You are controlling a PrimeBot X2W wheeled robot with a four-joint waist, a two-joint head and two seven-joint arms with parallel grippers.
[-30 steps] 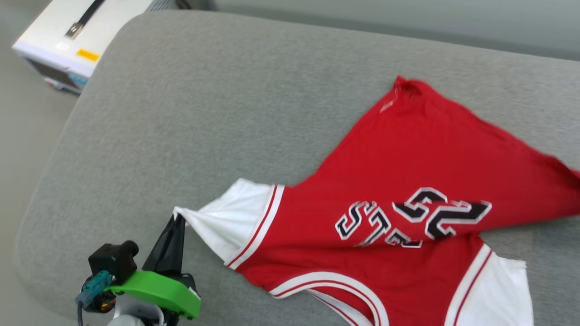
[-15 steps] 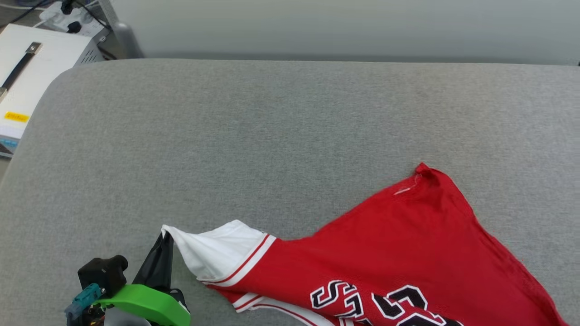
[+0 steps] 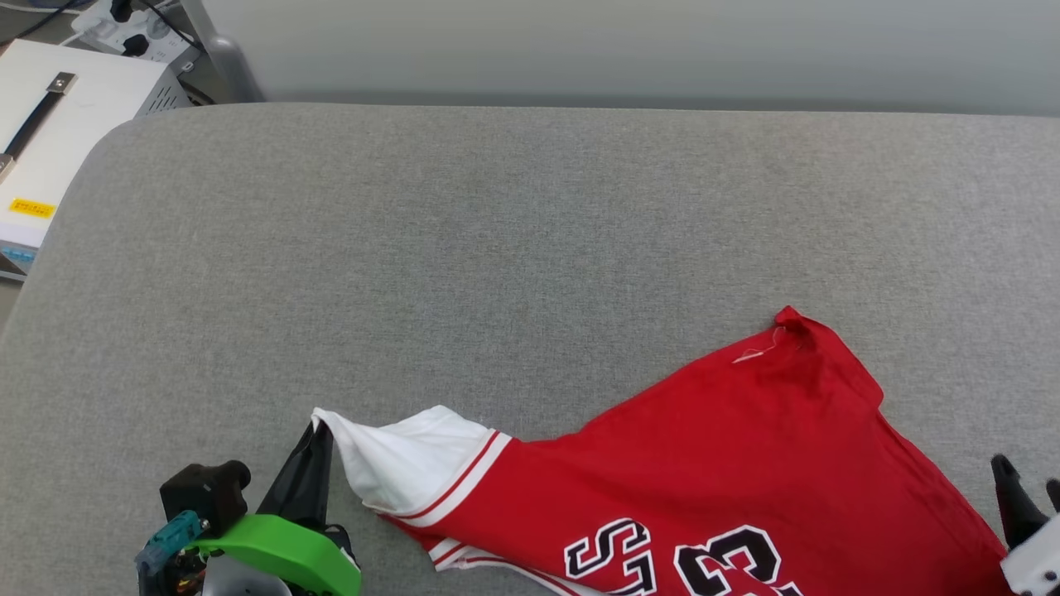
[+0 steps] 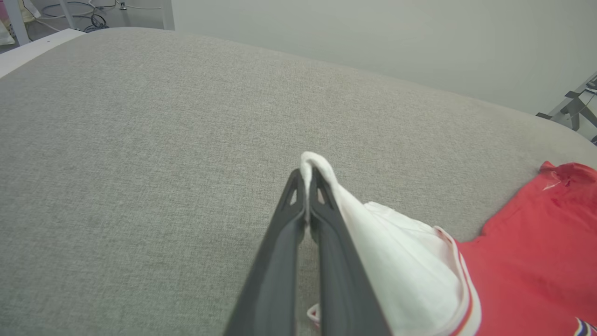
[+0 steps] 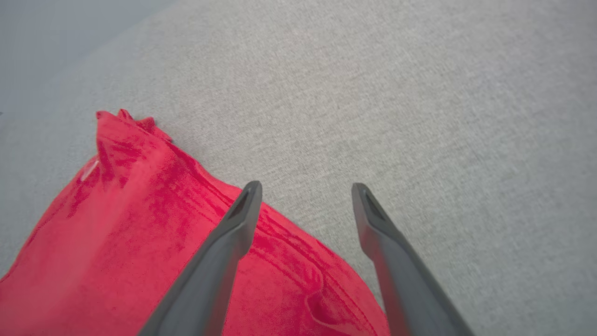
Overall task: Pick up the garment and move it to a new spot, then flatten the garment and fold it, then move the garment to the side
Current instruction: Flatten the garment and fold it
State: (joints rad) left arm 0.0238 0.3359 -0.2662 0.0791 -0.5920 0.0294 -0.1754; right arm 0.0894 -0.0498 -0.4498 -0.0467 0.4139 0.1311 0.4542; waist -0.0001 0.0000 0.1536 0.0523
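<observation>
The garment (image 3: 745,463), a red jersey with black white-outlined characters, lies spread on the grey cushion (image 3: 497,248) at the lower right of the head view. Its white sleeve (image 3: 397,463) is stretched out to the left. My left gripper (image 3: 319,430) is shut on the sleeve tip. In the left wrist view the closed left gripper (image 4: 308,175) pinches a white fold of the sleeve (image 4: 401,261). My right gripper (image 3: 1027,488) stands open by the garment's right edge. In the right wrist view the right gripper (image 5: 305,189) holds nothing and hovers over the red hem of the garment (image 5: 140,224).
A white box with a black strap (image 3: 50,141) stands off the cushion's left corner, with a power strip and cables (image 3: 124,16) behind it. A pale wall (image 3: 629,50) runs along the cushion's far edge. Bare grey cushion stretches ahead and to the left.
The head camera has tilted up, so the garment sits lower in the picture. My right gripper has come into view at the lower right, open. The left grip on the sleeve is unchanged.
</observation>
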